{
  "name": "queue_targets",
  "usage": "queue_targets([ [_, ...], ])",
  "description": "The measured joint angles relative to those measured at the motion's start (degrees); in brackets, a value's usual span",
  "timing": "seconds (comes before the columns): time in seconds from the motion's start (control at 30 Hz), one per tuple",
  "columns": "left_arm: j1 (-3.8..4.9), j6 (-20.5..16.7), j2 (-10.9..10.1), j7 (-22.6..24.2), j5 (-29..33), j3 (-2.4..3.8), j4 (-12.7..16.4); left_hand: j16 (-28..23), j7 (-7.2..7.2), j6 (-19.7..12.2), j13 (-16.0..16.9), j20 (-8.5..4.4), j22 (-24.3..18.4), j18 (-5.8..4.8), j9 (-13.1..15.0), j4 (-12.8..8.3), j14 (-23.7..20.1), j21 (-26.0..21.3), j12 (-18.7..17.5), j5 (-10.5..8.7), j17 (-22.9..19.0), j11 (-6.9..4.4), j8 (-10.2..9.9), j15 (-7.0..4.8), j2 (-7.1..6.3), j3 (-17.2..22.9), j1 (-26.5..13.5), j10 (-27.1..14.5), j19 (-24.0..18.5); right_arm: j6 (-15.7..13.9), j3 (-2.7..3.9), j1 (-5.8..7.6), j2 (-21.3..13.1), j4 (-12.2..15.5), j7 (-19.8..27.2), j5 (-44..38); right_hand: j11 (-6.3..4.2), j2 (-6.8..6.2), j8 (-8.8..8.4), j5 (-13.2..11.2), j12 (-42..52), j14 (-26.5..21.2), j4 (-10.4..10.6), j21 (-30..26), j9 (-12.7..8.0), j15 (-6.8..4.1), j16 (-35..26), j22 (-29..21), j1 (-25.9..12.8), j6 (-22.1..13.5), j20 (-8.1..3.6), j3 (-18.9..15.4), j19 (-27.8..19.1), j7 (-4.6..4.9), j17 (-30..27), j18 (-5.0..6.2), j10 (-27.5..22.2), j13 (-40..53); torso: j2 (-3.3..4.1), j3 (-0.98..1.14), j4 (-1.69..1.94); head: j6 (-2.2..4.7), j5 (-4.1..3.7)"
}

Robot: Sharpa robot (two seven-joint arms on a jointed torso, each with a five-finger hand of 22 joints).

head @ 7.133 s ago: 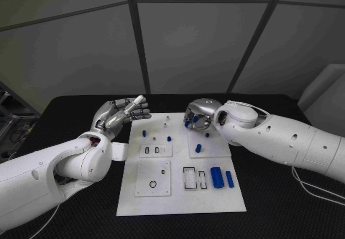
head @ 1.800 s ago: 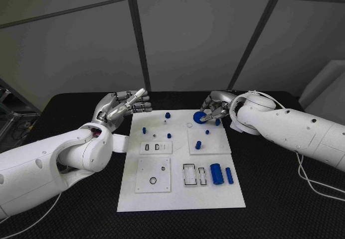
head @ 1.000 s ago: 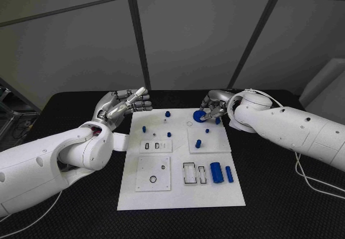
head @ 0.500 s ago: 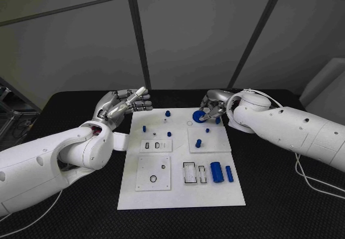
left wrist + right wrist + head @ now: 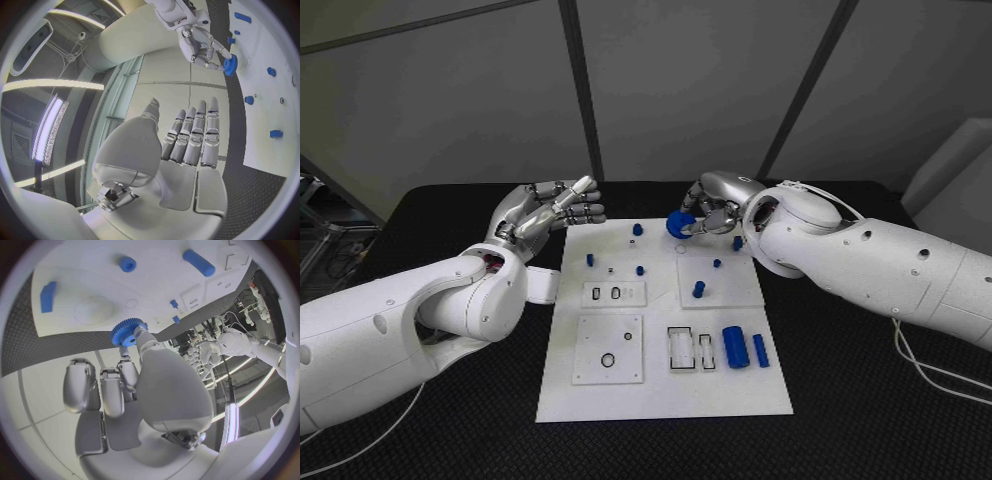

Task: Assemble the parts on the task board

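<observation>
Grey wall panels behind, a black bench (image 5: 444, 230) below, and the white task board (image 5: 661, 395) laid out in the middle. The right hand (image 5: 708, 205) is up over the board's far edge, pinching a blue gear (image 5: 679, 225) between thumb and fingers (image 5: 140, 335). The gear is off the board, tilted on edge, and in the right wrist view its toothed rim (image 5: 122, 328) faces the camera with the board beyond it. The left wrist view catches the same gear pinched at the fingertips just beside the board's edge.

The left hand (image 5: 548, 213) hovers just off the board's far left corner, palm raised, fingers straight and close together, holding nothing.

On the board, two blue cylinders (image 5: 736, 346) lie side by side near the right edge, long axes running near to far. Small blue pegs (image 5: 698, 289) stand upright further back. No writing or labels can be read on the board or parts.
</observation>
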Motion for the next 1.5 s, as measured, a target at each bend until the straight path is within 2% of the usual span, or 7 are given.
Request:
queue_targets([
  [0.23, 0.00, 0.0, 0.0, 0.0, 0.0, 0.01, 0.0, 0.0, 0.00, 0.0, 0.0, 0.00, 0.0, 0.00, 0.0, 0.0, 0.0, 0.0, 0.0, 0.00, 0.0, 0.00, 0.0, 0.00, 0.00, 0.0, 0.0, 0.0, 0.0, -2.3, -0.02, 0.02, 2.6, 2.0, -1.1, -2.3, 0.00, 0.05, -0.60, 0.0, 0.0, 0.0, 0.1, 0.0, 0.0, 0.00, 0.0, 0.1, 0.0, -0.1, 0.00, 0.1, 0.0, -0.07, 0.0, 0.01, 0.0, -0.2, 0.01, -0.07, 0.03, 0.17, 0.12],
  [0.67, 0.02, 0.0, 0.1, 0.0, 0.0, 0.06, -0.5, 0.0, 0.00, 0.0, 0.0, 0.00, 0.0, 0.00, 0.0, 0.0, 0.0, 0.0, 0.0, 0.00, 0.0, 0.00, 0.0, 0.00, 0.00, 0.0, 0.0, 0.0, 0.0, -3.5, -2.13, -0.33, 8.9, -1.7, -2.4, -5.4, 0.00, 0.24, -1.36, 0.0, 0.0, 0.0, 0.2, 0.0, 0.0, 0.01, 0.0, 0.1, -0.3, -0.2, 0.00, 0.1, 0.0, -0.16, 0.0, 0.01, 0.0, -0.2, 0.10, -0.04, 0.14, 0.08, 0.57],
  [0.97, 0.03, 0.0, 0.2, 0.0, 0.0, 0.08, -0.7, 0.0, 0.00, 0.0, 0.0, 0.00, 0.0, 0.00, 0.0, 0.0, 0.0, 0.0, 0.0, 0.00, 0.0, 0.00, 0.0, 0.00, 0.11, 0.0, 0.1, 0.0, 0.0, -3.2, -3.07, -0.33, 10.6, -3.7, -3.0, -6.1, 0.01, 0.24, -1.31, 0.0, 0.0, 0.0, 0.2, 0.0, 0.0, 0.01, 0.0, 0.1, -0.4, -0.3, 0.00, 0.1, 0.0, -0.26, 0.0, 0.02, 0.0, -0.4, 0.12, 0.02, 0.05, -0.12, 0.85],
  [1.1, 0.06, 0.0, 0.2, 0.0, 0.0, 0.10, -0.7, -0.2, 0.00, 0.0, 0.0, 0.00, -0.1, 0.00, 0.0, -0.2, 0.0, 0.0, 0.0, 0.00, 0.0, 0.00, 0.0, 0.00, 0.24, 0.2, 0.2, 0.0, 0.0, -2.7, -4.10, -0.33, 11.2, -4.5, -3.2, -6.3, 0.01, 0.03, -1.31, -0.1, 0.0, 0.0, 0.5, 0.0, 0.0, 0.01, 0.0, 0.1, -0.6, -0.3, 0.00, 0.4, 0.0, -0.27, 0.0, 0.02, 0.0, -0.4, 0.12, 0.02, 0.05, -0.20, 0.86],
  [1.2, 0.07, 0.0, 0.2, 0.0, 0.0, 0.10, -0.7, -0.2, 0.00, 0.0, 0.0, 0.00, -0.1, 0.00, 0.0, -0.2, 0.0, 0.0, 0.0, 0.00, 0.0, 0.00, 0.0, 0.00, 0.47, 0.2, 0.5, 0.0, 0.0, -2.4, -4.38, -0.37, 11.7, -5.0, -3.3, -6.4, 0.02, 0.02, -1.33, -0.2, -0.1, 0.0, 0.4, 0.0, 0.0, 0.01, 0.0, 0.1, -0.6, -0.3, 0.00, 0.5, 0.0, -0.32, 0.0, 0.02, 0.0, -0.5, 0.09, 0.03, 0.05, -0.25, 0.86],
  [1.37, 0.09, 0.0, 0.2, 0.0, 0.0, 0.11, -0.8, -0.2, 0.00, 0.0, 0.0, 0.00, -0.1, 0.00, 0.0, -0.2, 0.0, 0.0, 0.0, 0.00, 0.0, 0.00, 0.0, 0.00, 0.47, 0.2, 0.5, 0.0, 0.0, -2.1, -4.57, -0.39, 12.3, -6.1, -3.4, -6.5, 1.06, -0.65, -2.48, -0.2, -2.2, 0.0, 0.5, 0.0, 0.0, 0.02, 0.0, -0.2, -1.3, -0.6, 0.01, 0.9, 0.0, -0.33, 0.0, 0.02, -2.0, -2.7, 0.07, 0.03, 0.04, -0.35, 0.88],
  [1.5, 0.11, 0.0, 0.2, 0.0, 0.0, 0.12, -0.8, -0.2, 0.00, 0.0, 0.0, 0.00, -0.1, 0.00, 0.0, -0.2, 0.0, 0.0, 0.0, 0.00, 0.0, 0.00, 0.0, 0.00, 0.46, 0.2, 0.5, 0.0, 0.0, -2.0, -4.66, -0.38, 12.7, -6.7, -3.4, -6.5, 1.75, -0.88, -3.99, -0.5, -3.2, 0.0, 0.6, 0.0, 0.8, 0.65, 0.0, -0.5, -1.5, -2.7, 0.31, 1.3, -0.3, 0.68, 0.0, 0.03, -3.0, -3.9, 0.06, 0.03, 0.02, -0.40, 0.99],
])
